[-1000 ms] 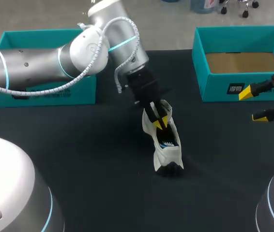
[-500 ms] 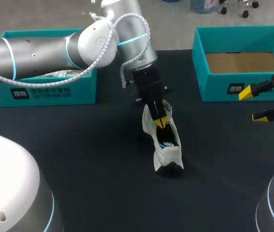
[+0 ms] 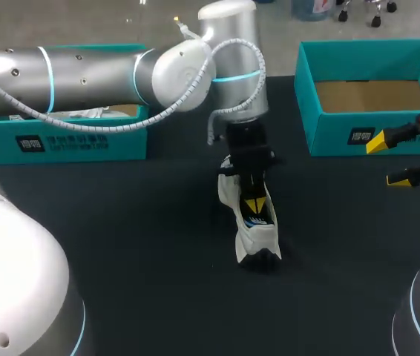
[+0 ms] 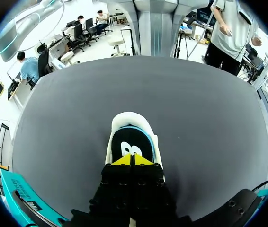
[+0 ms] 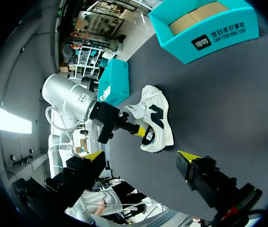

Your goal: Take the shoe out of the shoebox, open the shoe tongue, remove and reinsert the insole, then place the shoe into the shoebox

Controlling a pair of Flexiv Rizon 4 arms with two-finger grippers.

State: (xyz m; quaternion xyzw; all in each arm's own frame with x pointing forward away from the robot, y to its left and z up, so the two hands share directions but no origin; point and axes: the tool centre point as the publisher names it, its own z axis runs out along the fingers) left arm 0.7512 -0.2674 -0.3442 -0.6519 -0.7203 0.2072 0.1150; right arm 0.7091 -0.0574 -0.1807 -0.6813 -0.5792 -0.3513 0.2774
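Note:
A white shoe (image 3: 248, 231) stands on the black table (image 3: 136, 222) near the middle. My left gripper (image 3: 253, 202) comes down into its opening with both yellow tips pressed together. In the left wrist view the shut left gripper (image 4: 132, 160) rests on the black insole (image 4: 127, 143) inside the white shoe (image 4: 130, 118); I see nothing pinched between the tips. My right gripper (image 3: 395, 159) hangs open at the table's right side, far from the shoe. The right wrist view shows the shoe (image 5: 158, 118) ahead of the open right gripper (image 5: 141, 156), with the left gripper (image 5: 135, 128) on it.
A teal shoebox (image 3: 366, 126) with a brown bottom stands at the back right, just behind my right gripper. Another teal box (image 3: 69, 141) sits at the back left, under my left arm. Bare black table lies in front of the shoe.
My left gripper has shut and slid from the shoe's tongue side toward the heel, while the arm swung to the right. The shoe and my right arm have stayed put.

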